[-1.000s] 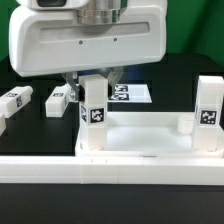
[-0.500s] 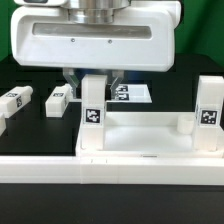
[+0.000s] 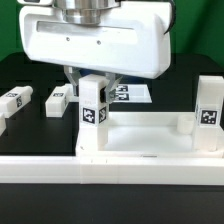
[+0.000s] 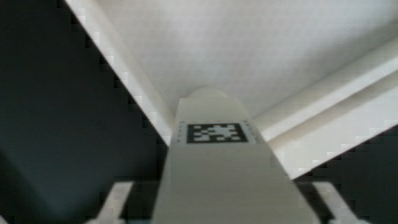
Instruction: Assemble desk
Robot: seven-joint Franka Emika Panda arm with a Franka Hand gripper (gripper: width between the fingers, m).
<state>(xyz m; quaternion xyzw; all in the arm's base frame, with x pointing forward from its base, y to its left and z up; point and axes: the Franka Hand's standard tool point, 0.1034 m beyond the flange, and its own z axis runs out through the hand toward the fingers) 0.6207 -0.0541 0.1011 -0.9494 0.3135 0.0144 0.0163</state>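
Note:
The desk top [image 3: 150, 150] is a white tray with a raised rim at the front of the exterior view. One tagged white leg [image 3: 93, 112] stands upright in its corner at the exterior view's left. A second leg [image 3: 209, 112] stands at the right corner. My gripper [image 3: 93, 78] hangs over the left leg, with one finger on each side of its upper end. In the wrist view the leg [image 4: 217, 160] fills the middle between the fingers. The jaws are closed on the leg.
Two loose tagged legs [image 3: 58, 100] [image 3: 17, 100] lie on the black table at the exterior view's left. The marker board [image 3: 131, 94] lies behind the left leg. A long white bar [image 3: 110, 170] runs along the front edge.
The hand has turned about its vertical axis above the left leg, so its body now looks slanted. The leg has turned in place with the hand, and the desk top has stayed where it was.

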